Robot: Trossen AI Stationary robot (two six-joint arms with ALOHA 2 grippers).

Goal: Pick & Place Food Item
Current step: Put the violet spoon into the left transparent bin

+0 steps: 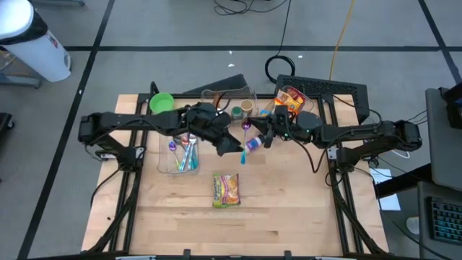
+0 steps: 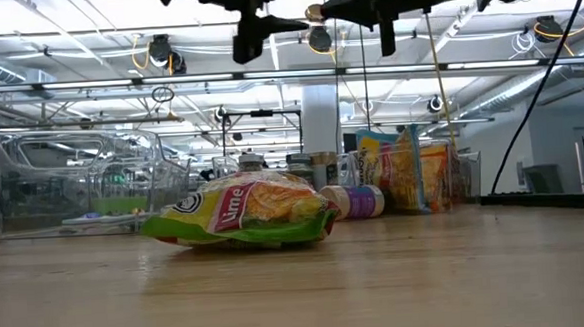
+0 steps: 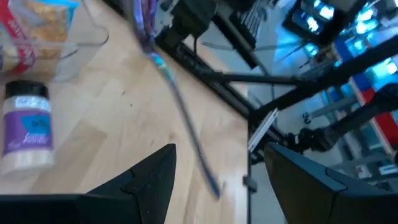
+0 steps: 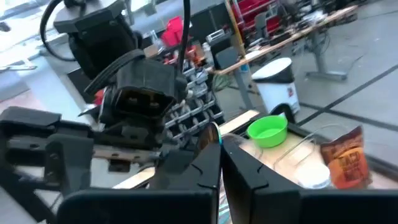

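1. Furthest out to the left of the left claw (image 1: 234,146), at the back of the bench (image 1: 289,224), I see a green bowl (image 1: 161,102). I cannot make out anything in it.
2. Just left of that claw, a clear tub (image 1: 164,165) holds a bundle of thin coloured sticks (image 1: 185,153).
3. The left claw hangs over mid-bench, its fingers (image 3: 155,171) standing part-way apart and gripping nothing.
4. The right claw (image 1: 256,137) is close beside it, fingers (image 4: 242,168) pressed together on a thin purple-and-blue item (image 1: 252,145) that dangles below.
5. The food packet (image 1: 226,190) lies flat on the bench, forward of both claws, touching neither.
6. Behind the claws is a second clear tub (image 1: 229,96); its contents are unclear to me.
7. Behind the right claw, a third clear tub (image 1: 309,92) holds orange and red snack bags (image 1: 289,100).

View differences:
- The low view shows the packet's yellow-green print (image 2: 240,214), a small bottle (image 2: 359,201) lying on its side behind it, and the snack bags (image 2: 407,167) standing upright.
- The left wrist view shows a black-capped bottle (image 3: 26,124) on the bench and the dangling item (image 3: 180,106), blurred.
- The right wrist view shows the green bowl (image 4: 268,130) beyond its closed fingers.
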